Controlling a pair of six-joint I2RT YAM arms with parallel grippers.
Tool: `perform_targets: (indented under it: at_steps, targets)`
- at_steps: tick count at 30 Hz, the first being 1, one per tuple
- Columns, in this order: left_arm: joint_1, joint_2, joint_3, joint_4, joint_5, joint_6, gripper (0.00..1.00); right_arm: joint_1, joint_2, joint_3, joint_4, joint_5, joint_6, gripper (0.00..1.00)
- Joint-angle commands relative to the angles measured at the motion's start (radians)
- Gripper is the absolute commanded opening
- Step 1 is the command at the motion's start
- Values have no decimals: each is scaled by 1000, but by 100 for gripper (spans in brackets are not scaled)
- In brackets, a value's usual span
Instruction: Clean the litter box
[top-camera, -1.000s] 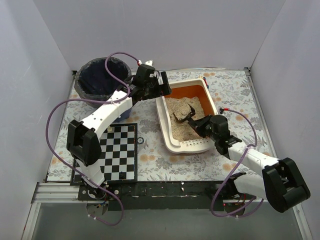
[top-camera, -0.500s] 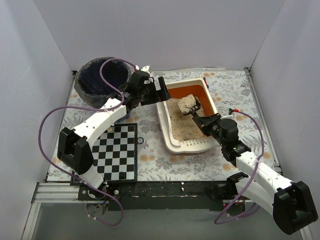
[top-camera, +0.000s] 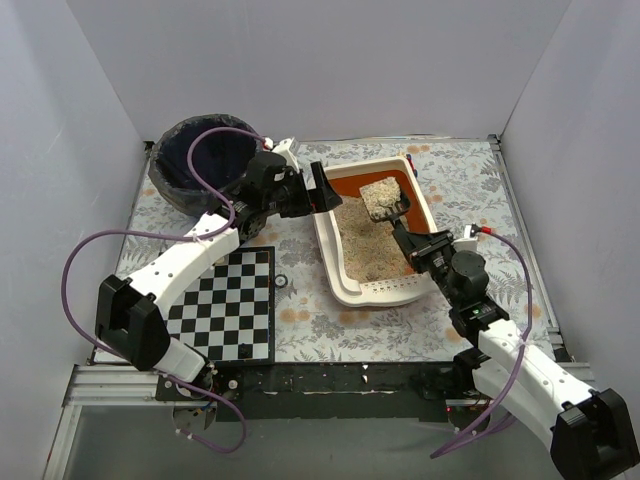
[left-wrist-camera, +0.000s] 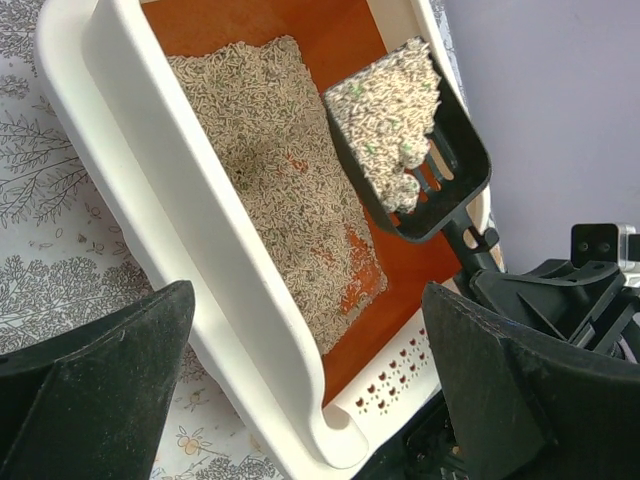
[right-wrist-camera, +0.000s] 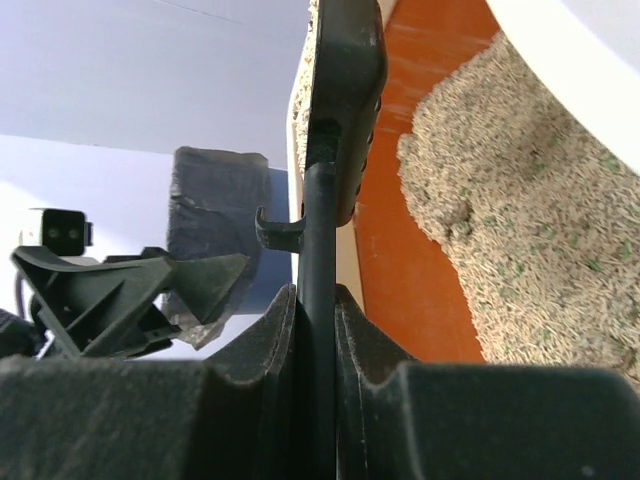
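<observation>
Right gripper (right-wrist-camera: 315, 340) clamped loaded scoop (left-wrist-camera: 455, 175) over litter box (top-camera: 325, 250); left gripper (left-wrist-camera: 305, 330) gaped, empty. Next likely needed level carry to bin (top-camera: 200, 160).

A robot lab cell: plain white walls (top-camera: 300, 70) box in a floral table (top-camera: 470, 190), a checkerboard (top-camera: 225, 305) lies at 8 o'clock, and a rail (top-camera: 330, 380) at 6 o'clock carries the left arm (top-camera: 190, 255) and right arm (top-camera: 510, 350).

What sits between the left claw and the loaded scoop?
Top view: the litter box's white side wall and bare orange floor separate the left claw from the scoop.
</observation>
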Motion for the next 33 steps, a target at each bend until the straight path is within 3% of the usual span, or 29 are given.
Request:
perform_targets:
  at_steps: [1, 9, 17, 20, 24, 28, 31, 33]
  targets:
    - [1, -61, -32, 54, 39, 23, 98, -3, -59, 2, 178, 47, -10, 1]
    - [1, -105, -73, 77, 33, 23, 98, -1, -125, -37, 232, 36, 45, 1]
    - [1, -110, -93, 114, 105, 41, 98, -3, -64, -60, 403, -18, 126, 1]
    - [1, -119, -113, 142, 136, 44, 98, -1, -42, -60, 469, -34, 82, 1]
    - [1, -127, -127, 156, 137, 44, 98, -3, -42, -64, 442, -27, 92, 1]
    - [1, -124, -133, 169, 146, 35, 98, -4, -53, -107, 420, -15, 213, 1]
    - [1, -115, -131, 173, 149, 27, 98, -1, -71, -86, 237, -37, 359, 1]
    - [1, -109, -130, 176, 154, 26, 98, -3, -83, -93, 236, -48, 396, 1]
